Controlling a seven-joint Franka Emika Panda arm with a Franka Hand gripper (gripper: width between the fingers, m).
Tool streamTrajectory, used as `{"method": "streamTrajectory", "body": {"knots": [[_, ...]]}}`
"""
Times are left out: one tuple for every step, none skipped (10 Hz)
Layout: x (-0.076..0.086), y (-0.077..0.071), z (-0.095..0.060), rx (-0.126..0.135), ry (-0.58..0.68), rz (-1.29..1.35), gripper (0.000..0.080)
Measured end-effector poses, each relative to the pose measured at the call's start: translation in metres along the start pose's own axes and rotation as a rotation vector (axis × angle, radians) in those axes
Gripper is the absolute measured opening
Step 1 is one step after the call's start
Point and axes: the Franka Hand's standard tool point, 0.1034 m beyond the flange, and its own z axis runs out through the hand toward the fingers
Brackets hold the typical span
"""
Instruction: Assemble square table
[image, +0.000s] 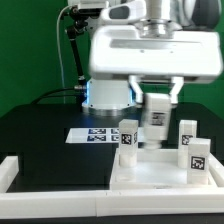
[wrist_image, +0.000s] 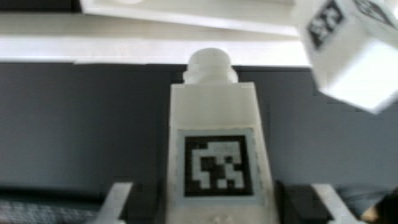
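A white robot arm reaches down over a black desk (image: 40, 125). Its tool (image: 156, 118) is closed partway around a short white leg (image: 157, 116), gripping it by its sides. The leg hangs tilted in the tool, with a black-and-white tag facing outward. In the wrist view this same leg (wrist_image: 215, 135) fills the middle of the picture: a squared white body with a rounded peg at the end pointing away from the tool, the tag printed on its face, and the fingertips (wrist_image: 121, 200) pressed at either side of it.

Below and in front of the tool lies the large flat white square panel (image: 160, 172). Three more tagged legs stand upright on it. One leg (image: 127, 133) is just beside the tool, toward the exterior view's left. Another leg (image: 186, 130) is near the tool, toward the exterior view's right. A third leg (image: 197, 160) stands lower in the picture and farther right, with its tag clearly showing. The held leg is clear of the panel.

Beyond the held leg's peg, the wrist view shows another tagged leg (wrist_image: 349, 50), tilted in the picture and blurred.

Flat on the desk behind the panel, to the exterior view's left of the tool, lies the marker board (image: 92, 134). White bars (image: 14, 172) border the desk in front.
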Motion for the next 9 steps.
{"method": "streamTrajectory", "body": {"knots": [[-0.011,0.019,0.002,0.002,-0.004,0.046,0.0291],[-0.018,0.019,0.007,0.021,-0.005,0.066,0.0291],[-0.023,0.021,0.012,0.029,-0.005,0.080,0.0291],[-0.028,0.021,0.017,0.032,-0.009,0.088,0.0291],[-0.031,0.019,0.021,0.034,-0.015,0.089,0.0291],[-0.032,0.017,0.025,0.037,-0.020,0.086,0.0290],[-0.034,0.016,0.028,0.037,-0.023,0.086,0.0290],[-0.037,0.013,0.034,0.040,-0.029,0.086,0.0290],[-0.037,0.010,0.036,0.043,-0.032,0.085,0.0290]]}}
